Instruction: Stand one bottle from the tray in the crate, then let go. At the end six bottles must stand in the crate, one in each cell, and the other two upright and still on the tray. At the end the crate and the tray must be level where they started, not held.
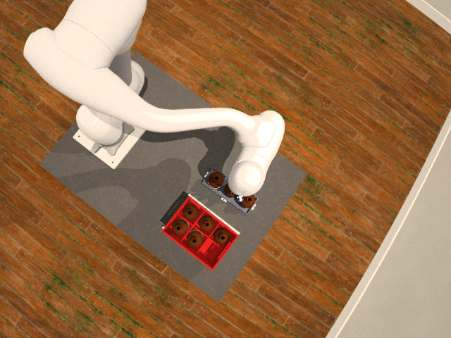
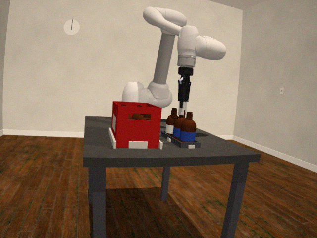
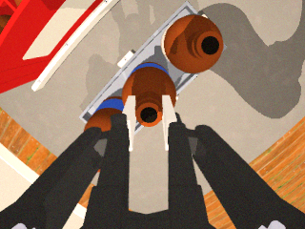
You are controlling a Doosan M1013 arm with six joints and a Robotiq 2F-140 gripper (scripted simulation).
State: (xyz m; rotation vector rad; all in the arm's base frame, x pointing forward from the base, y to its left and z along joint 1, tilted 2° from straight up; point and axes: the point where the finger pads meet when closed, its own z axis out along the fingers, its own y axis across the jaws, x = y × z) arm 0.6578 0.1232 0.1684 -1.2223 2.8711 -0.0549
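Three brown bottles stand in a row on the dark grey tray (image 1: pixel 206 182) (image 2: pixel 190 144). My gripper (image 2: pixel 182 110) (image 3: pixel 149 107) comes straight down and is shut on the neck of the middle bottle (image 1: pixel 228 189) (image 2: pixel 178 126) (image 3: pixel 148 86), which has a blue label and still stands on the tray. The bottle with the white label (image 1: pixel 215 179) (image 2: pixel 170 123) (image 3: pixel 193 44) stands on its far side. The other blue-label bottle (image 1: pixel 248 201) (image 2: pixel 187 128) (image 3: pixel 105 117) stands on its near side. The red crate (image 1: pixel 187 249) (image 2: pixel 135 130) (image 3: pixel 38 57) beside the tray holds several bottles; one corner cell (image 1: pixel 213 253) is empty.
Crate and tray sit level on the grey table (image 1: pixel 145 182) (image 2: pixel 153 156), each framed by small white blocks. The arm's base stands at the table's far end. A wood floor surrounds the table.
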